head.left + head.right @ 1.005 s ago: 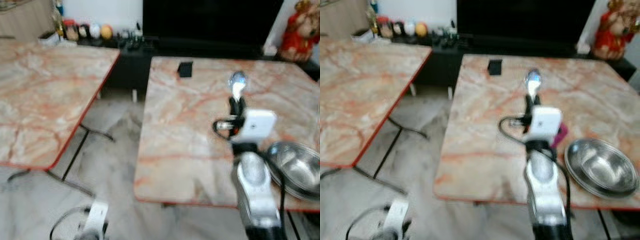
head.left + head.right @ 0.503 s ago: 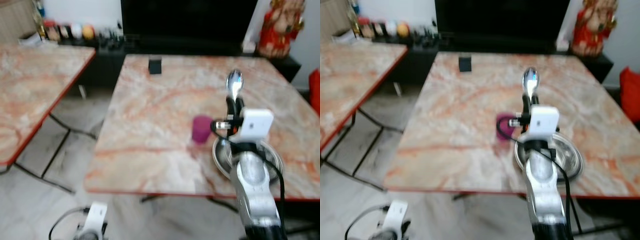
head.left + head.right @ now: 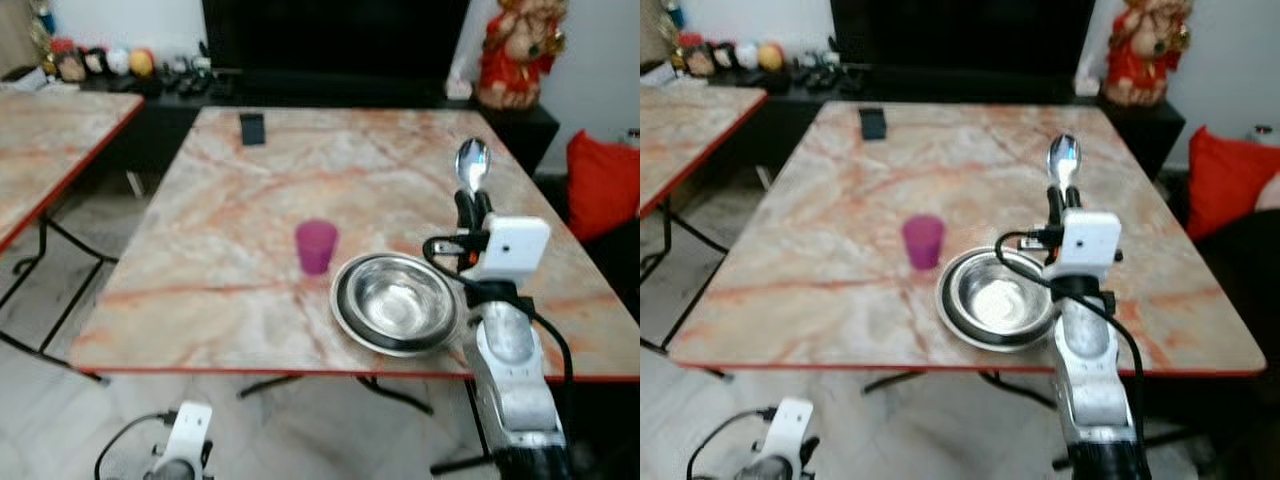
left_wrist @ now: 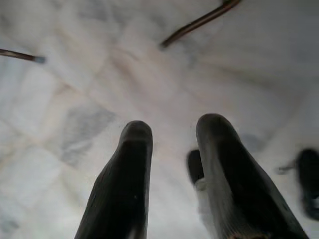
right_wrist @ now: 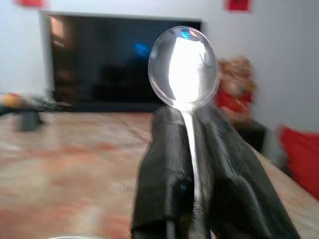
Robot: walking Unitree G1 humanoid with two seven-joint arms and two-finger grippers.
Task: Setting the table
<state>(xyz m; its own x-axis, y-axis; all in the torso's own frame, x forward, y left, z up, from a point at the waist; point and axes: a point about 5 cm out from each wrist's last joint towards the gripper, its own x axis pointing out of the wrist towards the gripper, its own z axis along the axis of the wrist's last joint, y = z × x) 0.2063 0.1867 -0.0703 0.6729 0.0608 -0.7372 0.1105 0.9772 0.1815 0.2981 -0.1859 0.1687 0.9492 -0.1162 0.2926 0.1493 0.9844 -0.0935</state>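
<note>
My right gripper [image 3: 471,203] is shut on a silver spoon [image 3: 472,163] held upright, bowl end up, above the right part of the marble table [image 3: 250,230]. The right wrist view shows the spoon [image 5: 184,72] pinched between the two black fingers [image 5: 159,174]. Just left of and below that gripper a steel bowl [image 3: 395,302] sits near the table's front edge. A pink cup [image 3: 316,246] stands upright to the bowl's left. My left gripper [image 4: 172,137] hangs low over the floor, fingers a little apart, nothing between them.
A small black object [image 3: 252,128] lies at the table's far left. A second marble table [image 3: 50,150] stands to the left across a floor gap. A dark TV unit [image 3: 330,40], a red figurine [image 3: 515,50] and a red cushion [image 3: 600,185] border the far and right sides.
The camera has swung to the right, so the table, bowl and cup have shifted left in view. My right gripper still holds the spoon upright in the same pose.
</note>
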